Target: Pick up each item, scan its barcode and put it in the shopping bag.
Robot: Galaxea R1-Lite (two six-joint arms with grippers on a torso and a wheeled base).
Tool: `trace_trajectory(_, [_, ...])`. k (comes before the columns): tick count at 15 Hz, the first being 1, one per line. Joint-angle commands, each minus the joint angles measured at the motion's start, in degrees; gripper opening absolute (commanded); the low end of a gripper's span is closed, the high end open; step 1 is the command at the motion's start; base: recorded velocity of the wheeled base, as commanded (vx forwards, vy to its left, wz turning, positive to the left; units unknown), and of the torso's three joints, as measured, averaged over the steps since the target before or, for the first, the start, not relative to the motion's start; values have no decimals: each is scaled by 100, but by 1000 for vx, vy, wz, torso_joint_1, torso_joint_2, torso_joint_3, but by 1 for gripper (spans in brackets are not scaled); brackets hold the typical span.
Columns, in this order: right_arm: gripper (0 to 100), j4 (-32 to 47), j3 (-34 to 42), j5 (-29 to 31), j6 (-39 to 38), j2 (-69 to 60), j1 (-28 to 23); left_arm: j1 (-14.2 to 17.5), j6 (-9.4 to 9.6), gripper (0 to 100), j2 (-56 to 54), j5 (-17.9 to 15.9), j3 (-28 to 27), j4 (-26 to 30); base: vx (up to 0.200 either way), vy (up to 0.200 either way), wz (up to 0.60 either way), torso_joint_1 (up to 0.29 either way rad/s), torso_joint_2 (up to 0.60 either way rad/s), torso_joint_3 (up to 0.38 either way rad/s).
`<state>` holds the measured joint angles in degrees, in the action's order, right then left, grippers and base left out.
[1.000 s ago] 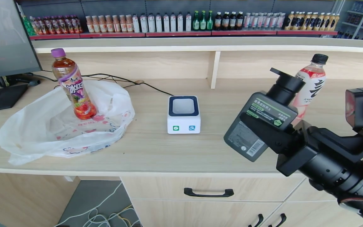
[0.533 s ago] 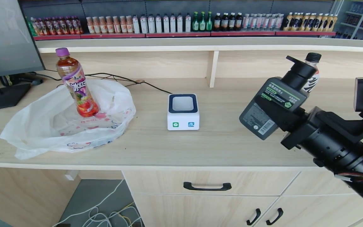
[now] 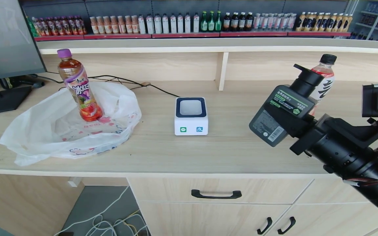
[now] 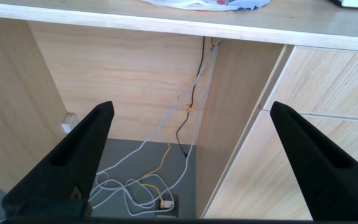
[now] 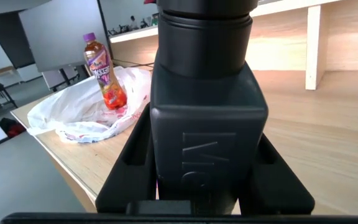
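Note:
My right gripper (image 3: 300,128) is shut on a dark grey square bottle (image 3: 282,114) with a black cap, held tilted in the air above the right part of the counter, its barcode label facing my head camera. The wrist view looks along the bottle (image 5: 207,143) with the fingers (image 5: 132,155) on both sides. The white scanner (image 3: 191,116) sits mid-counter, left of the bottle. A white shopping bag (image 3: 38,137) lies open at the left with a purple-capped tea bottle (image 3: 79,87) upright in it. A pink bottle (image 3: 323,80) stands behind the held one. My left gripper (image 4: 191,109) hangs open below the counter.
A monitor (image 3: 5,39) on its stand is at the far left, with black cables (image 3: 120,80) running behind the bag. A wooden divider (image 3: 221,70) rises at the counter's back. Drawers with black handles (image 3: 216,194) are below, and loose cables (image 4: 148,186) lie on the floor.
My right gripper has moved the dark bottle a little to the right, then held nearly still. The head view shifted slightly; the counter items stayed put.

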<state>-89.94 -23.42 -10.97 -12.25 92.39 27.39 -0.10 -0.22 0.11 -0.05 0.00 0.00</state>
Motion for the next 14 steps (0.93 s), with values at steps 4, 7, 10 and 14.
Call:
trace_trajectory(4, [0, -6, 4, -1, 3, 68, -6, 1, -4, 100, -2, 5, 0, 0, 0, 0, 0, 0, 0, 0])
trace_trajectory(7, [0, -6, 4, -10, 3, 77, -6, 1, -4, 100, -2, -4, 0, 0, 0, 67, 0, 1, -1, 2])
trace_trajectory(10, [0, -6, -14, -10, 3, 112, -6, 1, -4, 100, -2, 5, 0, 0, 0, 200, 0, -1, -1, 7])
trace_trajectory(14, [0, -6, 4, -10, 3, 130, -6, 1, -4, 100, -2, -4, 0, 0, 0, 200, 0, 1, 7, 4])
